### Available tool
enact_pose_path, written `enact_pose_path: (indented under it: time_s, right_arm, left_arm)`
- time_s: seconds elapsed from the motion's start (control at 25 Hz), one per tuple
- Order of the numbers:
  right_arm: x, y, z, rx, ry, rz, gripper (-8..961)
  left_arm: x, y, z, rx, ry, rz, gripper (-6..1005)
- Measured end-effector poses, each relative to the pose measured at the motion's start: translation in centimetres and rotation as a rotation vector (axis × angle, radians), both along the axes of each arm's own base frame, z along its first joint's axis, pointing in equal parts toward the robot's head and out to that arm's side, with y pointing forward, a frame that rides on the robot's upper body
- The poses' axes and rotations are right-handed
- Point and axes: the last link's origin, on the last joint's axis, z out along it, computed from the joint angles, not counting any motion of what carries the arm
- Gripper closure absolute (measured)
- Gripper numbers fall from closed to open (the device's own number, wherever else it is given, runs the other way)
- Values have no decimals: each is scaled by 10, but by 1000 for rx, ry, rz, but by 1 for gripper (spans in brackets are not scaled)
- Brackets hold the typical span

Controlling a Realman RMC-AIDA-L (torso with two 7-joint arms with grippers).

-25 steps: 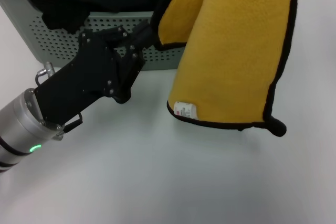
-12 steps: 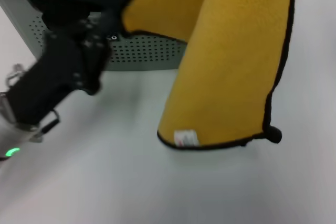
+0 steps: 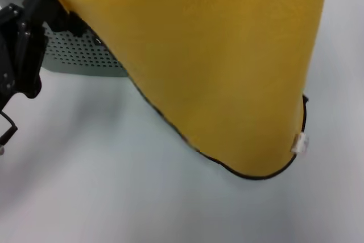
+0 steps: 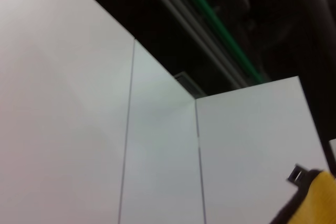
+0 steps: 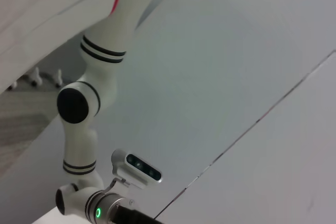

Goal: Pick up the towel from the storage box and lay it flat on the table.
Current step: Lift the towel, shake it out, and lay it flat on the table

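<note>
Table [image 3: 85, 197]: white, bare under the cloth. Storage box [image 3: 79, 55] at rear left, mostly hidden. Towel [image 3: 227, 66] out of the box, hanging spread above the table, lowest edge near the surface. Left gripper [image 3: 23, 55] at its left corner; grip state cannot tell. Spreading step; next, open left gripper.

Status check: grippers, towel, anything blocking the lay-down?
Left gripper at the grey-green perforated storage box, beside the towel's corner. Yellow black-edged towel spread, hanging above the white table. Right gripper out of view. No blockers seen.
</note>
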Motion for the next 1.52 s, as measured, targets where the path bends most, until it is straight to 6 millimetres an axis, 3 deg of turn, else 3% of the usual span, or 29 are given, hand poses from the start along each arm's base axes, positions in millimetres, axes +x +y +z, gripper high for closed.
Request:
enact_pose_path:
  time_s: [0.36, 0.72, 0.92, 1.08, 1.52]
  right_arm:
    - [26, 7, -22, -70, 112, -147, 941]
    - [50, 19, -21, -58, 242, -314, 941]
    - [24, 24, 2, -35, 247, -286, 941]
    - [2, 28, 10, -35, 231, -241, 941]
    - [-29, 30, 18, -24, 204, -167, 940]
  left_arm:
    - [17, 7, 15, -168, 57, -170, 997]
    - [27, 4, 20, -203, 82, -237, 991]
    - [26, -2, -13, -174, 11, -152, 984]
    - [35, -12, -37, -189, 39, -194, 978]
    - [35, -10, -48, -181, 29, -162, 963]
